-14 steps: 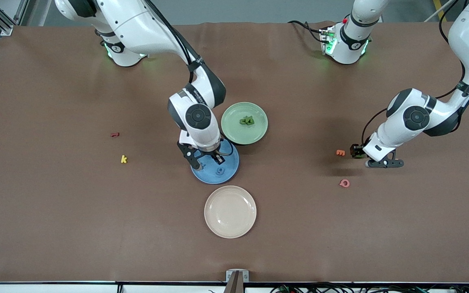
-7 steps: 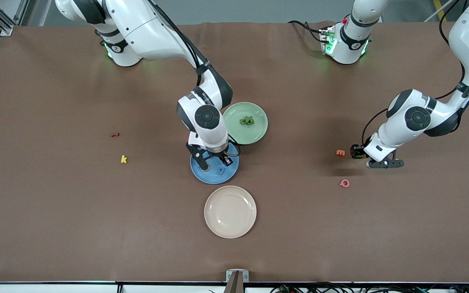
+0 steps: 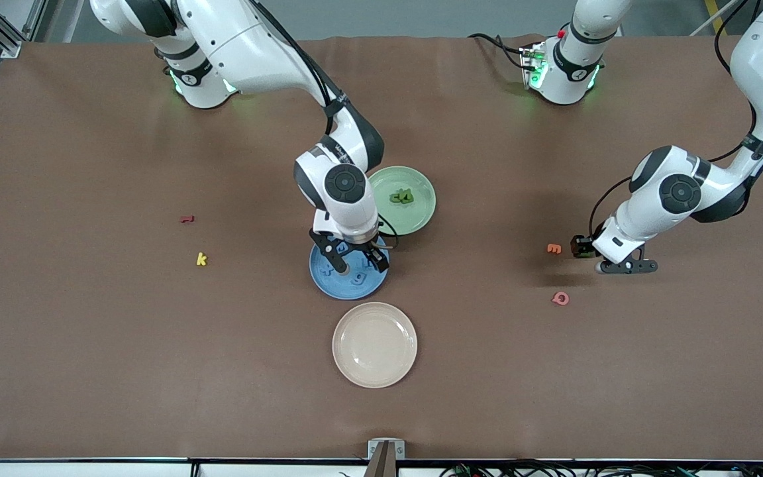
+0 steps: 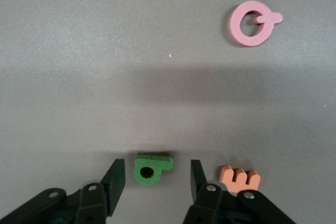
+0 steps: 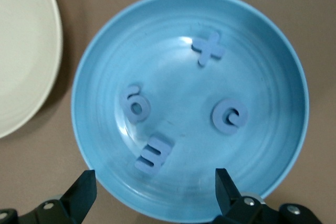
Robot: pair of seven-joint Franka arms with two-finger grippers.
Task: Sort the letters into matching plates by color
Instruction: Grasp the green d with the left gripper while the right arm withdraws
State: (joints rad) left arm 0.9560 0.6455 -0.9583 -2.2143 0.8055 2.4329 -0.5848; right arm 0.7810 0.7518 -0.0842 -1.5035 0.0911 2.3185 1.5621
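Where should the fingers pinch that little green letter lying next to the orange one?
Probably from straight above, across its flat outer sides. The green letter lies flat on the table, already between the left gripper fingers, which stand apart; the orange letter sits just outside one finger.

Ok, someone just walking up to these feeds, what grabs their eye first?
Probably the right gripper, open above the blue plate, where four blue letters lie. Next, the left gripper toward the left arm's end of the table, its fingers either side of a green letter, beside an orange letter.
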